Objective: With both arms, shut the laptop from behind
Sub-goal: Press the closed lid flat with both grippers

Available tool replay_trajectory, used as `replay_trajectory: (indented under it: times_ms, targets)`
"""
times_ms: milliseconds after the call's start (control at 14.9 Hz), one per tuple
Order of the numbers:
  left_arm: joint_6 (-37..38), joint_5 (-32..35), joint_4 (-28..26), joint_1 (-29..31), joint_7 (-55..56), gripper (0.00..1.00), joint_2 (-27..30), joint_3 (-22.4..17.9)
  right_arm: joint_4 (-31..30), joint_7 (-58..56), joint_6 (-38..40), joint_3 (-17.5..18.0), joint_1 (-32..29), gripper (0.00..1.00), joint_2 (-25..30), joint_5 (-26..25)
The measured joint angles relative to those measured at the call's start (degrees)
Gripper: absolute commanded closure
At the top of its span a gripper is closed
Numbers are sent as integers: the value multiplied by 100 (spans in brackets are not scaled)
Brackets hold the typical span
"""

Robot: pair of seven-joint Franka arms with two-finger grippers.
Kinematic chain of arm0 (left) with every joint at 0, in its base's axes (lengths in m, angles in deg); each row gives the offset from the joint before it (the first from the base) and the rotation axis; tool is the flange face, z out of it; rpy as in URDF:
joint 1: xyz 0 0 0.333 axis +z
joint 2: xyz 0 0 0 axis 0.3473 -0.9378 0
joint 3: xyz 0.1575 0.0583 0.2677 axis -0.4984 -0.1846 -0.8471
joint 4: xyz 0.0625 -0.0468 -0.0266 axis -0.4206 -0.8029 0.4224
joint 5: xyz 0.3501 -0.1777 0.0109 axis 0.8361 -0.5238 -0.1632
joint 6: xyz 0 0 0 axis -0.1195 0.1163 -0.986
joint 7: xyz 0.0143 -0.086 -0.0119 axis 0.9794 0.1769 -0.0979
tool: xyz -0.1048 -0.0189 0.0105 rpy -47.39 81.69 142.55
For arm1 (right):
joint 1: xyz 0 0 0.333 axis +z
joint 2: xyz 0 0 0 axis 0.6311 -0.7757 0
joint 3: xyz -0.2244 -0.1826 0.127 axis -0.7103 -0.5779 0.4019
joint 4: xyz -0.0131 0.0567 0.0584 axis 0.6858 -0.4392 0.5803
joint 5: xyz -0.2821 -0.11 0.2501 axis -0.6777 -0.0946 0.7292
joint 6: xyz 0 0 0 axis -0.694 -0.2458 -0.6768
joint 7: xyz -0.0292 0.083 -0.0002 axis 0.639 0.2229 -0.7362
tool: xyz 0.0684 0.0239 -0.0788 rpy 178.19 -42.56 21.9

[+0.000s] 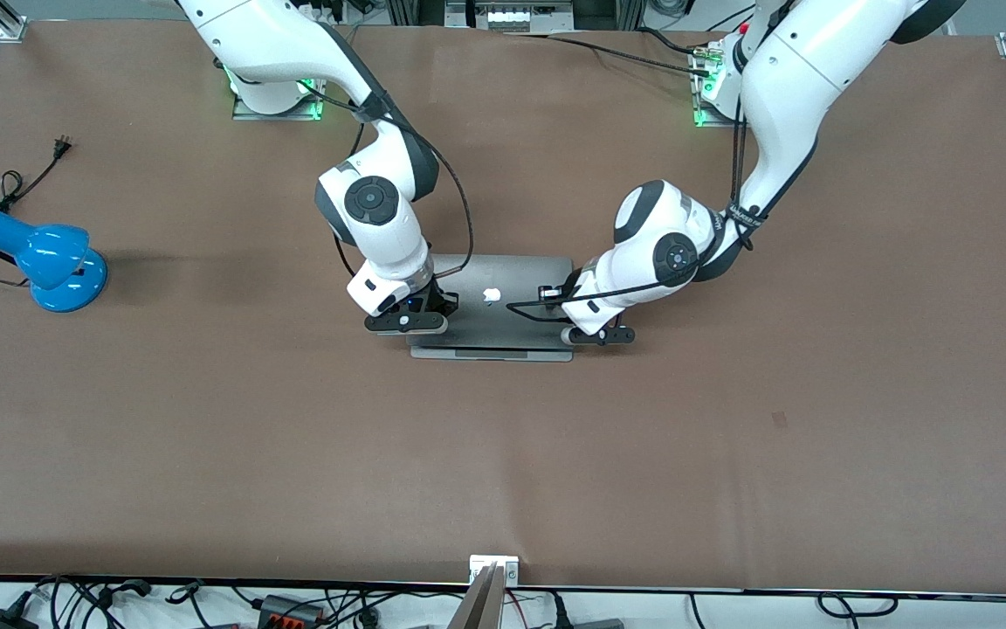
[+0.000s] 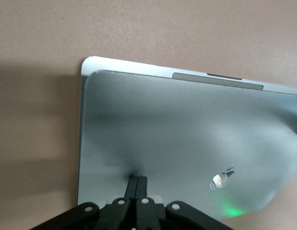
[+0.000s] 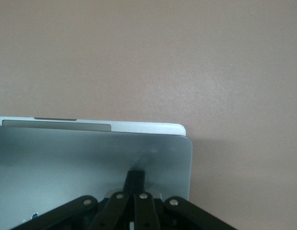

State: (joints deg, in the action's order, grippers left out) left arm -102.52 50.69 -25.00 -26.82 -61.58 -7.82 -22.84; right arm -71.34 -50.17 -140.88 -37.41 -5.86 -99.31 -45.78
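Laptop [image 1: 503, 301], mid-table with its lid nearly flat, has the left gripper [image 2: 137, 184] and right gripper [image 3: 135, 178] resting on the lid, each with fingers pressed together; closing looks almost finished, needing a last even downward push.

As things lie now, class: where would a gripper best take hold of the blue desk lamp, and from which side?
Grip the blue lamp at the narrow neck between shade and round base, coming straight down from above. It stands upright on the table, so the neck is exposed; shade and base look too broad.
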Motion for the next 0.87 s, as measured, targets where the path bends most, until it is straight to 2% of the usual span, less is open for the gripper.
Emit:
replay_trajectory:
  times_ms: [873]
  targets:
    - [-262,92,77,-189,0,100,-259,-212,56,-1,-264,5,24,100,-350,-5]
